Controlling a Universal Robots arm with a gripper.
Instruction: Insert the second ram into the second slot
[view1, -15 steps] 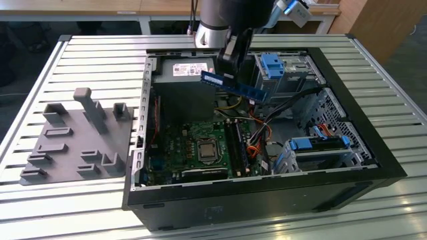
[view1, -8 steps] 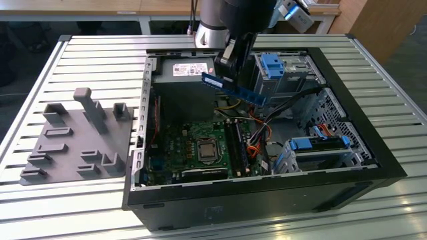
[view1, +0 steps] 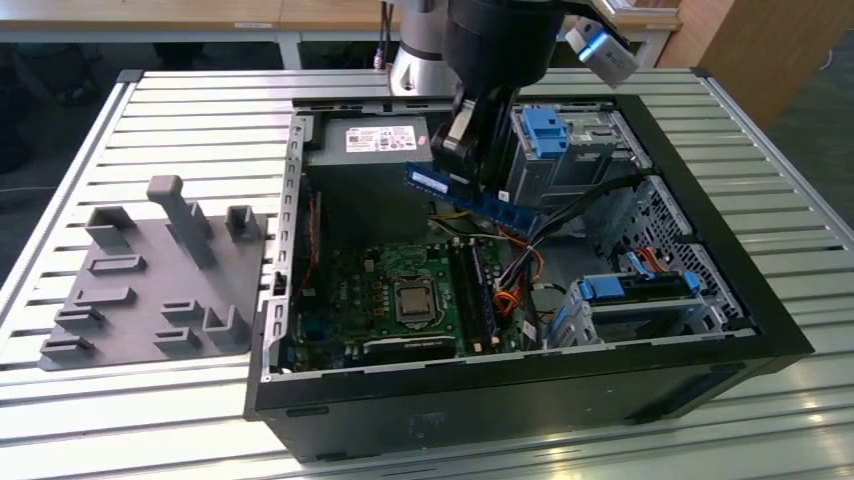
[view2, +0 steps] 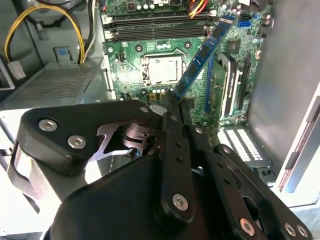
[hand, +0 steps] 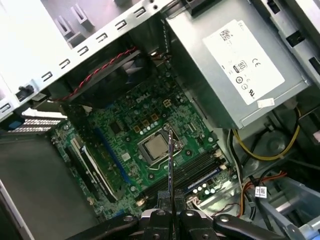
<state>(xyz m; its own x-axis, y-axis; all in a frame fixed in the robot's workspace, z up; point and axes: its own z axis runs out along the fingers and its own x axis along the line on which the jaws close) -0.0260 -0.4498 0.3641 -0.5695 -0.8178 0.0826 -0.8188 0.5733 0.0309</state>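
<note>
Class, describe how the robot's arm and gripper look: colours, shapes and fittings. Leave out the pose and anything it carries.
The arm has a silver-grey cylindrical segment joined to a bulky, glossy black wrist housing. The gripper is matt black. It is built from flat link bars with rounded ends, pinned with silver screws, and it narrows to two slim fingertips.

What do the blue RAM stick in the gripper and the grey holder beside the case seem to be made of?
RAM stick: rigid blue circuit board, probably fibreglass laminate, slightly glossy, carrying dark chips. Grey holder: likely matte plastic, judging by its uniform grey colour and lack of glints.
</note>
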